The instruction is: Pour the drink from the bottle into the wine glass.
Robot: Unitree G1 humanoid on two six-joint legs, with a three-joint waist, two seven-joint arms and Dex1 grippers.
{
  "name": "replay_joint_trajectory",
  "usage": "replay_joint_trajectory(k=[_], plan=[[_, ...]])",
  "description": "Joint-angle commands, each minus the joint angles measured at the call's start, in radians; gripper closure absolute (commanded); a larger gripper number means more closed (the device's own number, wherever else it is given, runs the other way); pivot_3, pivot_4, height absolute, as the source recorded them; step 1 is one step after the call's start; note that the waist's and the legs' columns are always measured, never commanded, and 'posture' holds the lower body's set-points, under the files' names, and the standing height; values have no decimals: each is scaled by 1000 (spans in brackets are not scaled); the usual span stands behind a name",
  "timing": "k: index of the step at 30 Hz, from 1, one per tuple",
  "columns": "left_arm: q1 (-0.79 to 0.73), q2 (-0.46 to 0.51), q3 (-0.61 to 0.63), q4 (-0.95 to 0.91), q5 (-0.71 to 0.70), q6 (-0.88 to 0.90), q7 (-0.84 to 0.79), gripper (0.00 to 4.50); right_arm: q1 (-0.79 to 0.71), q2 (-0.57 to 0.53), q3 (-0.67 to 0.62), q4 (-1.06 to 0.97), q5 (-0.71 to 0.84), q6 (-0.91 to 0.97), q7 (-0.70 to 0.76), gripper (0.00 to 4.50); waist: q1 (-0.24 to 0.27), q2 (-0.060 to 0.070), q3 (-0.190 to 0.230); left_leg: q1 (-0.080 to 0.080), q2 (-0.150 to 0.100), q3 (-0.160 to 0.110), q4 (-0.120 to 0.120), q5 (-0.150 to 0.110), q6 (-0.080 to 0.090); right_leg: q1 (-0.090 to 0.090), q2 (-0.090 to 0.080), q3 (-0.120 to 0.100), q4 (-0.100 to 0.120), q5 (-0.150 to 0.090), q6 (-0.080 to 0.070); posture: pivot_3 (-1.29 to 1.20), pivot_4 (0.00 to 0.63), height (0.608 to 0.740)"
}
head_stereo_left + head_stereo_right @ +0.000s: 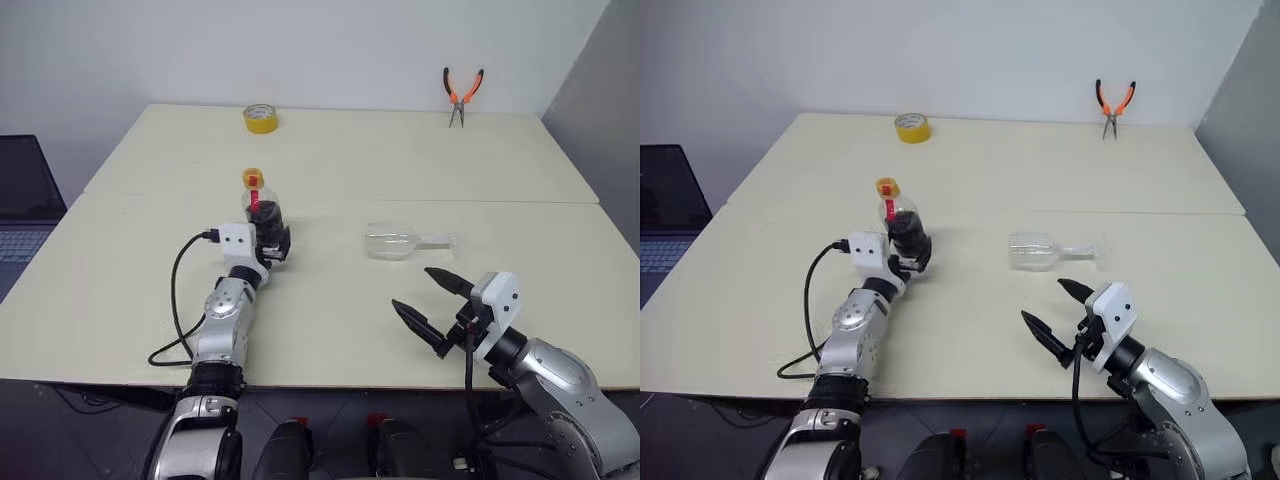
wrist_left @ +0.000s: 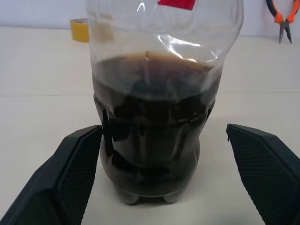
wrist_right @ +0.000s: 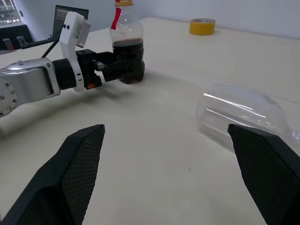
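Standing upright on the tabletop [image 1: 340,330], the bottle [image 1: 262,205] sits right between the wide-apart fingers of the left hand [image 1: 272,243]. One finger [image 2: 70,173] is just beside the bottle wall; the other is a little way off, so nothing is held yet. The drink [image 2: 152,140] fills the lower half, and the yellow cap is on. The wine glass [image 1: 398,241] lies on its side, its stem pointing away from the bottle. The right hand [image 1: 432,305], also wide and empty, is the nearer one to it. I think the glass must stand up first. A yellow tape roll [image 1: 261,118] and pliers [image 1: 462,95] lie far back, out of the way.
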Motion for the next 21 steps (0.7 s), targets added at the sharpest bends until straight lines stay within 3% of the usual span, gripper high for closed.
replay_joint_trajectory(k=[1,21], plan=[[-63,18,13,47,-12,-51,-26,34,-14,6,3,-31,8,-7,-5,11,1,0,0,0,0,0,0,0,0,0,0,-1,0,0,0,0,150,740],[-166,25,40,199,-27,-120,-79,34,-32,11,10,-16,-4,-11,-7,11,0,-1,0,0,0,-1,0,0,0,0,0,-1,0,0,0,0,150,740]])
